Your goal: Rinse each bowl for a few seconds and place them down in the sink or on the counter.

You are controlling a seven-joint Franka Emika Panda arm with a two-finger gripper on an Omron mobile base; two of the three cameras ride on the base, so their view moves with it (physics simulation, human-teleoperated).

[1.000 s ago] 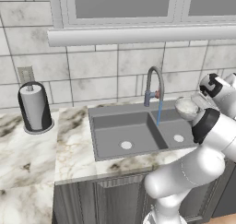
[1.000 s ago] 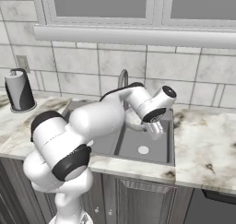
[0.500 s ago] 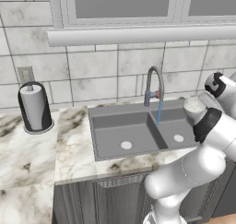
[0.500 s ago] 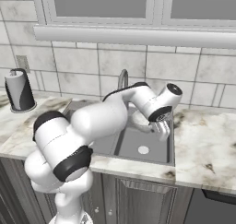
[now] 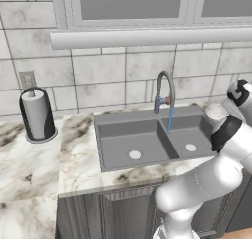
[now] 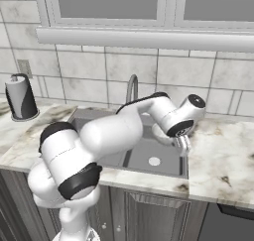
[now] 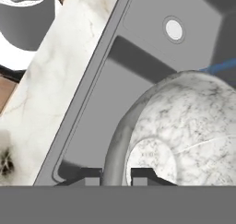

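My gripper (image 7: 115, 174) is shut on the rim of the pale grey-white mottled bowl (image 7: 184, 121), which is tilted on its side and takes up much of the hand view. In the right base view the gripper (image 6: 182, 145) hangs over the right rim of the sink (image 6: 144, 158), beside the counter (image 6: 223, 155). In the left base view the bowl (image 5: 215, 111) shows at the sink's (image 5: 128, 134) far right corner, right of the faucet (image 5: 165, 88). A thin blue stream of water (image 5: 170, 119) runs into the right basin, apart from the bowl.
A paper towel roll in a dark holder (image 5: 37, 114) stands on the counter (image 5: 29, 169) left of the sink. A grey and white round part of my own body shows beyond the counter's front edge in the hand view. The tiled wall and window sill rise behind the faucet (image 6: 131, 86).
The arm has carried the bowl to the right, away from the water stream and toward the sink's right edge. The water keeps running.
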